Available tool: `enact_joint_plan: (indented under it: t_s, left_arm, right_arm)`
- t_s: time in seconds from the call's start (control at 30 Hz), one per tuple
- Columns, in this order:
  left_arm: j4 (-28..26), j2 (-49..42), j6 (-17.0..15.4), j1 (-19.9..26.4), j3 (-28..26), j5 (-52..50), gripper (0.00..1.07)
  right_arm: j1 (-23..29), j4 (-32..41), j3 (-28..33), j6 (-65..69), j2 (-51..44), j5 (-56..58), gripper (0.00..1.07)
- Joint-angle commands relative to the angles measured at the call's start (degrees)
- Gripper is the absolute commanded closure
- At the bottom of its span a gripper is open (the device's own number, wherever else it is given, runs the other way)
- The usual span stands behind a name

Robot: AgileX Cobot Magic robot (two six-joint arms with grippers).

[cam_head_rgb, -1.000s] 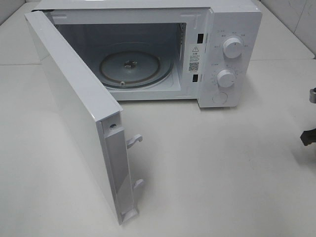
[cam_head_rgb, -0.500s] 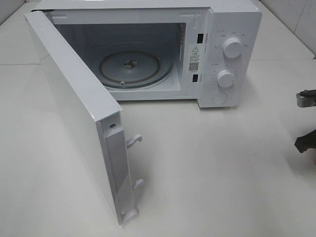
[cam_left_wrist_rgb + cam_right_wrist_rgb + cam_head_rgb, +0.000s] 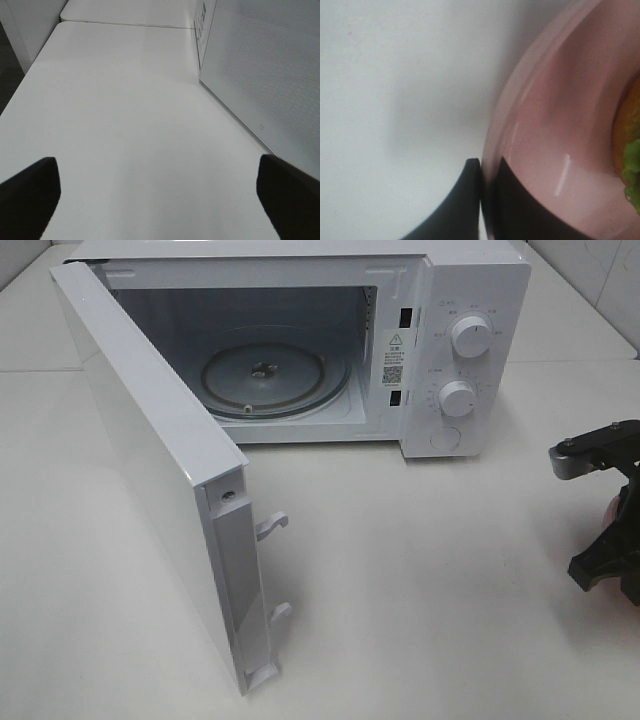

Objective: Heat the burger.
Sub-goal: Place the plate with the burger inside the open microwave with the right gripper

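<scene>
The white microwave [image 3: 450, 350] stands at the back with its door [image 3: 150, 450] swung wide to the left. Its glass turntable [image 3: 265, 375] is bare. My right gripper [image 3: 600, 560] comes in from the right edge, shut on the rim of a pink plate [image 3: 555, 125]. The right wrist view shows the gripper [image 3: 487, 167] pinching that rim, with the burger [image 3: 630, 150] and its green lettuce at the frame's edge. In the exterior view only a sliver of the plate [image 3: 610, 508] shows. My left gripper [image 3: 160, 200] is open over bare table beside the door [image 3: 260, 80].
Two latch hooks [image 3: 272, 525] stick out of the door's free edge toward the middle of the white table [image 3: 430, 580]. Two control knobs [image 3: 470, 337] sit on the microwave's right panel. The table's left edge [image 3: 30, 70] runs near the left gripper.
My right arm has moved leftward from the right edge into fuller view, carrying the plate. The microwave, its door and the left gripper have not moved.
</scene>
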Motion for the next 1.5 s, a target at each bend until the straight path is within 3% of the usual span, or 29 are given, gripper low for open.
enact_joint_plan:
  t_s: [0.03, 0.2, 0.27, 0.47, 0.53, 0.83, 0.9, 1.0, 1.27, 1.5]
  left_arm:
    - [-0.3, -1.0, -0.1, 0.2, 0.1, -0.5, 0.04]
    - [-0.3, -1.0, -0.1, 0.2, 0.1, -0.5, 0.04]
    - [-0.3, -1.0, -0.1, 0.2, 0.1, -0.5, 0.04]
    - [-0.3, -1.0, -0.1, 0.2, 0.1, -0.5, 0.04]
    - [-0.3, -1.0, -0.1, 0.2, 0.1, -0.5, 0.04]
    - [-0.3, -1.0, -0.1, 0.2, 0.1, -0.5, 0.04]
    - [-0.3, -1.0, -0.1, 0.2, 0.1, -0.5, 0.04]
    - [-0.3, -1.0, -0.1, 0.2, 0.1, -0.5, 0.04]
    - [-0.3, -1.0, -0.1, 0.2, 0.1, -0.5, 0.04]
    - [-0.3, -1.0, -0.1, 0.2, 0.1, -0.5, 0.04]
  right_arm:
    - [2.2, -3.3, 0.5, 1.0, -2.6, 1.5, 1.07]
    - [7.4, -4.8, 0.8, 1.0, -6.2, 4.3, 1.07]
    - [11.9, -6.1, 1.2, 0.7, -8.9, 6.2, 1.07]
    - [16.8, -6.2, 1.2, 0.5, -11.3, 7.5, 1.07]
    - [21.8, -6.2, 1.3, -0.8, -12.9, 8.7, 1.07]
    - [30.4, -6.1, 1.3, -3.4, -13.2, 10.3, 1.07]
    - [35.5, -6.0, 1.3, -6.9, -13.2, 9.7, 1.07]
    - [39.2, -6.0, 1.3, -9.3, -13.2, 8.5, 1.07]
    - [44.9, -6.1, 1.3, -11.7, -13.2, 6.8, 1.07]
    - [44.7, -6.1, 1.3, -11.3, -13.2, 4.2, 1.07]
